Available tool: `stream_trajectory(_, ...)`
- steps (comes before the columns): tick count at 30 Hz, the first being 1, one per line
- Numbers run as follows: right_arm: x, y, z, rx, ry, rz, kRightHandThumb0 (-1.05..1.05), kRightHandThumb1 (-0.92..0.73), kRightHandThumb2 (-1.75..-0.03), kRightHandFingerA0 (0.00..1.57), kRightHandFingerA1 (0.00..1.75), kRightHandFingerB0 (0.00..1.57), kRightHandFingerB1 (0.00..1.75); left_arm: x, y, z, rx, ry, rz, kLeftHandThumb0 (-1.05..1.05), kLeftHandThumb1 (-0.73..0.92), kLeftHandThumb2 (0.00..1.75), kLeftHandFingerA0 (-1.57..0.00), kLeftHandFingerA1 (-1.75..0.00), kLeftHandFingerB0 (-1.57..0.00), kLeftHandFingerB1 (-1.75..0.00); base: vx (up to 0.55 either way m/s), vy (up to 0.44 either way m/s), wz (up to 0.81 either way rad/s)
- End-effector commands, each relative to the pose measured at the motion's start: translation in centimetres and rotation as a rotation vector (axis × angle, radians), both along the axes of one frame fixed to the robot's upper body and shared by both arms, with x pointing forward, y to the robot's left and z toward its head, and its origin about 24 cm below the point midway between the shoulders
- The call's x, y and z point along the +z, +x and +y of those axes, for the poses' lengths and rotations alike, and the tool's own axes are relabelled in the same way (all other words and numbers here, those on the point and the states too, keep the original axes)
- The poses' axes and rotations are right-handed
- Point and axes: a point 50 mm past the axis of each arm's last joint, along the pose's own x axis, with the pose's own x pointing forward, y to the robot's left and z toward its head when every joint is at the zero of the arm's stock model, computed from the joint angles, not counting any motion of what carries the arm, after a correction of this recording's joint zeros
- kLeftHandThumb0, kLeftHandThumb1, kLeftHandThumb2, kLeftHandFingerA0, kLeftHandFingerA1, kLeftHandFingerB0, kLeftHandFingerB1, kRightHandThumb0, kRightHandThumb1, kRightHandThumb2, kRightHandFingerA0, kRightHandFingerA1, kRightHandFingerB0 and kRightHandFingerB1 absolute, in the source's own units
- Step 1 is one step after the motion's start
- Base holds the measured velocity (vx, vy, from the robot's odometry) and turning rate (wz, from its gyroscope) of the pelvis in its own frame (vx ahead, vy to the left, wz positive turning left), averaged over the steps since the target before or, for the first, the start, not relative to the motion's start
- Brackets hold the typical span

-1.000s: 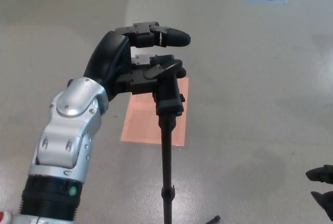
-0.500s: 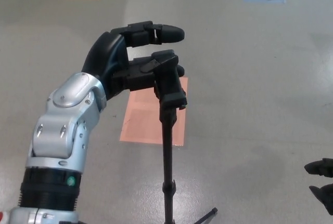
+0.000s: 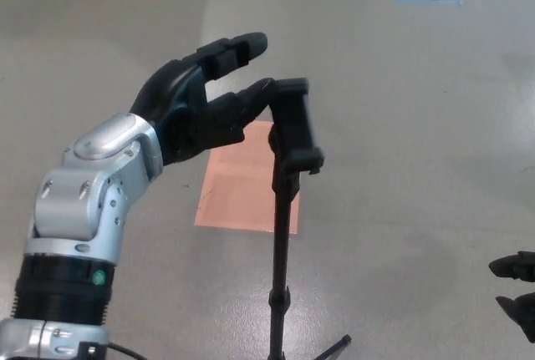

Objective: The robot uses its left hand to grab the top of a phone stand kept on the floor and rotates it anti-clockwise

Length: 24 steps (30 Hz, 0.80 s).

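Left hand (image 3: pixel 196 101) open, fingers spread, one fingertip (image 3: pixel 261 88) touching the clamp head of the phone stand (image 3: pixel 292 130). Stand upright on grey floor (image 3: pixel 401 126), over orange patch (image 3: pixel 238 185). Right hand (image 3: pixel 518 289) at lower right edge, finger state unclear.

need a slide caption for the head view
Left hand open beside the phone stand top, fingertip touching its clamp, above an orange floor patch.
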Motion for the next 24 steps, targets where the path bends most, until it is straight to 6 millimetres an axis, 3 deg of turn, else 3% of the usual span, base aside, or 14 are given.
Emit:
stream_trajectory(1, 0.8, 0.3, -1.0, -0.022, -0.025, 0.009, -0.35, -0.54, -1.09, 0.01, 0.48, 0.00, 0.46, 0.7, -0.5, -0.3, -0.187, 0.025, -0.028, -0.82, 0.61, 0.59, 0.00, 0.00, 0.00, 0.00, 0.00, 0.000, 0.00)
stream_trajectory(5, 0.8, 0.2, -0.9, -0.012, -0.031, 0.014, -0.35, -0.54, -1.09, 0.01, 0.48, 0.00, 0.46, 0.8, -0.6, -0.1, -0.213, 0.021, -0.044, -0.79, 0.61, 0.59, 0.00, 0.00, 0.00, 0.00, 0.00, 0.000, 0.00)
stream_trajectory(6, 0.8, 0.2, -0.9, -0.014, -0.026, 0.014, -0.35, -0.54, -1.08, 0.01, 0.48, 0.00, 0.46, 0.9, -0.6, -0.1, -0.217, 0.021, -0.045, -0.80, 0.48, 0.77, 0.00, 0.00, 0.00, 0.00, 0.00, 0.000, 0.00)
stream_trajectory(9, 0.8, 0.3, -0.9, -0.014, -0.021, 0.014, -0.35, -0.54, -1.09, 0.01, 0.48, 0.00, 0.46, 0.9, -0.6, 0.2, -0.238, 0.006, -0.048, -0.82, 0.52, 0.81, 0.00, 0.00, 0.00, 0.00, 0.00, 0.000, 0.00)
stream_trajectory(11, 0.8, 0.4, -0.7, -0.003, -0.027, 0.015, -0.35, -0.54, -1.09, 0.01, 0.48, 0.00, 0.46, 1.0, -0.6, 0.6, -0.250, -0.003, -0.051, -0.81, 0.52, 0.80, 0.00, 0.00, 0.00, -0.01, 0.00, 0.000, 0.00)
stream_trajectory(12, 0.8, 0.4, -0.7, -0.003, -0.023, 0.015, -0.35, -0.53, -1.08, 0.01, 0.49, 0.00, 0.46, 1.0, -0.6, 0.8, -0.252, -0.005, -0.053, -0.74, 0.61, 0.59, 0.00, 0.00, 0.00, 0.00, 0.00, 0.000, 0.00)
stream_trajectory(14, 0.9, 0.5, -0.7, -0.008, -0.016, 0.014, -0.36, -0.52, -1.07, 0.01, 0.49, 0.00, 0.46, 1.0, -0.6, 1.4, -0.238, -0.015, -0.052, -0.81, 0.60, 0.59, 0.00, 0.00, 0.00, 0.00, 0.00, 0.000, 0.00)
stream_trajectory(15, 1.0, 0.5, -0.7, -0.009, -0.016, 0.014, -0.36, -0.52, -1.07, 0.01, 0.48, 0.00, 0.46, 0.8, -0.7, 2.3, -0.185, -0.033, -0.041, -0.89, 0.64, 0.92, 0.00, 0.00, 0.00, 0.00, 0.00, 0.000, 0.00)
stream_trajectory(16, 1.0, 0.5, -0.7, -0.007, -0.019, 0.014, -0.36, -0.52, -1.07, 0.01, 0.48, 0.00, 0.46, 0.6, -0.7, 2.7, -0.155, -0.040, -0.035, -0.89, 0.64, 0.92, 0.00, 0.00, 0.00, 0.00, 0.00, 0.000, 0.00)
stream_trajectory(17, 0.9, 0.5, -0.7, -0.006, -0.021, 0.016, -0.36, -0.51, -1.07, 0.01, 0.48, 0.00, 0.46, 0.2, -0.8, 3.3, -0.117, -0.053, -0.024, -0.96, 0.75, 1.02, 0.00, -0.02, 0.00, -0.02, 0.00, 0.000, 0.00)
stream_trajectory(20, 0.7, 0.1, -0.9, 0.003, -0.027, 0.023, -0.36, -0.52, -1.08, 0.01, 0.49, 0.00, 0.46, -2.1, -1.0, 5.8, 0.021, -0.064, 0.014, -0.92, 0.78, 1.09, 0.00, -0.09, 0.00, -0.07, 0.00, 0.000, 0.00)
stream_trajectory(21, 0.5, -0.1, -0.9, 0.009, -0.029, 0.028, -0.36, -0.52, -1.08, 0.01, 0.49, 0.00, 0.47, -3.4, -1.1, 7.4, 0.094, -0.041, 0.032, -0.90, 0.75, 0.98, 0.00, -0.02, 0.00, 0.00, 0.00, 0.000, 0.00)
stream_trajectory(24, 0.2, -0.3, -0.8, 0.005, -0.024, 0.040, -0.35, -0.54, -1.09, 0.01, 0.48, 0.00, 0.46, -5.0, -1.5, 9.7, 0.201, -0.040, 0.048, -0.92, 0.73, 0.96, 0.00, 0.00, 0.00, 0.00, 0.00, 0.000, 0.00)
